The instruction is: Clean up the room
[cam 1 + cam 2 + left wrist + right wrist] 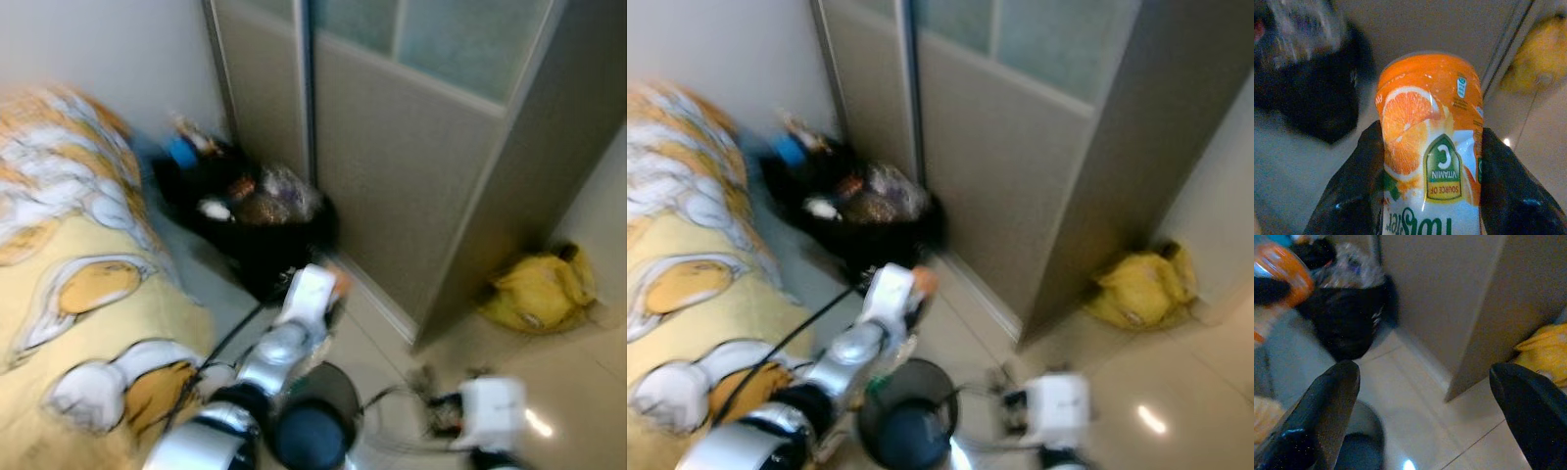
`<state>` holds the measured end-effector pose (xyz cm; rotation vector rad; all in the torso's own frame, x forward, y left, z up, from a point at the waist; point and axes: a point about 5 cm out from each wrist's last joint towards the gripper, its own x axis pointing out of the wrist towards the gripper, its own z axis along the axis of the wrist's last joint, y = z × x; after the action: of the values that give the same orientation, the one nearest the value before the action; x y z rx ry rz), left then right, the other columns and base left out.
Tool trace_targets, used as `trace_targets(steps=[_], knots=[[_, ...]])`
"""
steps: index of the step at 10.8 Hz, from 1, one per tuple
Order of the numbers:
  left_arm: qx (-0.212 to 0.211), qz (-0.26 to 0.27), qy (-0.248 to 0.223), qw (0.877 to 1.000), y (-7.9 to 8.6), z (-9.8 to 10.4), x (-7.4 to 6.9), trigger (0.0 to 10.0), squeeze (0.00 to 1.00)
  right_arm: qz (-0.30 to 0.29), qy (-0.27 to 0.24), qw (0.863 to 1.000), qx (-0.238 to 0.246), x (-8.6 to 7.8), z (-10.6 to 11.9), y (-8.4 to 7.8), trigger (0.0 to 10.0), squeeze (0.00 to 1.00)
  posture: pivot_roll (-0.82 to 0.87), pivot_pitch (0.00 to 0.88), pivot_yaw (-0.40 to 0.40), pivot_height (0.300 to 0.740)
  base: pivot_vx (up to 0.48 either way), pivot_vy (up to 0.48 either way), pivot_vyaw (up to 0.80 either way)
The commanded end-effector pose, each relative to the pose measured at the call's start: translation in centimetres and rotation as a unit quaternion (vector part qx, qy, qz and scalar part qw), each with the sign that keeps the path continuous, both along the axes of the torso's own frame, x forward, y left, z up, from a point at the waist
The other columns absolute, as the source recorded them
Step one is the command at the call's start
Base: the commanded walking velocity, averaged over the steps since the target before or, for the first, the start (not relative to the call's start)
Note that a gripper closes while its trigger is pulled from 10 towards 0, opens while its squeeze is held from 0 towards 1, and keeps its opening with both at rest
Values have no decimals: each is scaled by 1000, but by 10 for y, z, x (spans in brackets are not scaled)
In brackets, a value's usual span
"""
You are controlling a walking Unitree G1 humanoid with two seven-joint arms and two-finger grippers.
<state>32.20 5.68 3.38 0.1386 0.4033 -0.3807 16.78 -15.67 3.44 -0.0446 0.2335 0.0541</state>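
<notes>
Orange juice bottle (1430,147), lengthwise between our left gripper (1432,186) fingers, is pointing toward the black trash bag (245,220) just ahead. Our right gripper (1435,401) is hanging spread wide, empty.

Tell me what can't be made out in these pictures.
- Black trash bag: contents smeared by motion blur in the eye views.
- Orange juice bottle: brand name cut off by the left wrist view's edge.
- Yellow bag: contents hidden by its own folds.
</notes>
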Motion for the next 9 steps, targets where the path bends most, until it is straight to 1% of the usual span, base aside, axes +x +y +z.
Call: trace_targets(steps=[1, 2, 3, 4, 6, 8, 9], knots=[[-16, 5, 19, 1000, -11, -1, -3, 10000, 0, 7, 7, 1000, -10, -4, 4, -4, 10000, 1000, -226, 257, 36, 740, 0, 0, 0], [-26, 21, 45, 998, -11, -7, -7, 10000, 0, 17, 15, 1000, -7, -7, 6, -1, 10000, 1000, -247, 270, 32, 740, 0, 0, 0], [-25, 17, 59, 998, -15, -12, -12, 10000, 0, 17, 21, 1000, -9, -10, 9, 0, 10000, 471, -268, 283, 29, 740, 0, 0, 0], [-12, 11, 62, 998, -17, -15, -15, 10000, 0, 18, 24, 1000, -7, -12, 10, 1, 10000, 0, -276, 289, 30, 740, 0, 0, 0], [17, 0, 73, 997, -17, -22, -21, 10000, 0, 40, 40, 998, -3, -21, 11, 9, 10000, 0, -298, 310, 29, 740, 0, 0, 0], [26, -11, 77, 997, -18, -23, -22, 10000, 0, 37, 48, 998, -6, -24, 11, 7, 10000, 0, -305, 314, 27, 740, 0, 0, 0], [31, -12, 77, 996, -20, -23, -22, 10000, 275, 36, 50, 998, -7, -24, 12, 7, 10000, 0, -307, 313, 25, 740, 0, 0, 0]])
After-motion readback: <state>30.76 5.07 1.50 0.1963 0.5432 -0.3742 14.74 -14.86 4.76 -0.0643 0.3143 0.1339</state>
